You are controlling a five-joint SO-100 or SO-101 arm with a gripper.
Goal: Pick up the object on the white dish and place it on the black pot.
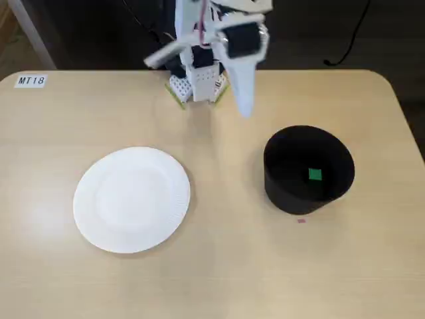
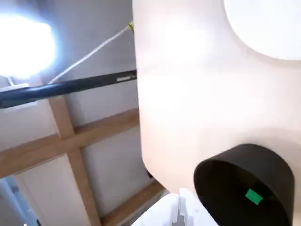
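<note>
The tiny green cube (image 1: 315, 175) lies on the floor inside the black pot (image 1: 292, 199) at the right of the table. In the wrist view the cube (image 2: 254, 196) shows inside the pot (image 2: 268, 162) at the lower right. The white dish (image 1: 133, 199) sits empty at the left, and its edge shows in the wrist view (image 2: 268, 23) at the top right. My gripper (image 1: 244, 109) hangs raised near the arm's base, behind and left of the pot, empty, with its white fingers together. It enters the wrist view (image 2: 179, 213) from the bottom edge.
The arm's base (image 1: 196, 83) stands at the table's back edge. A label reading MT18 (image 1: 31, 80) is stuck at the back left corner. A small pink speck (image 1: 301, 220) lies in front of the pot. The wrist view shows the table's edge (image 2: 138, 117).
</note>
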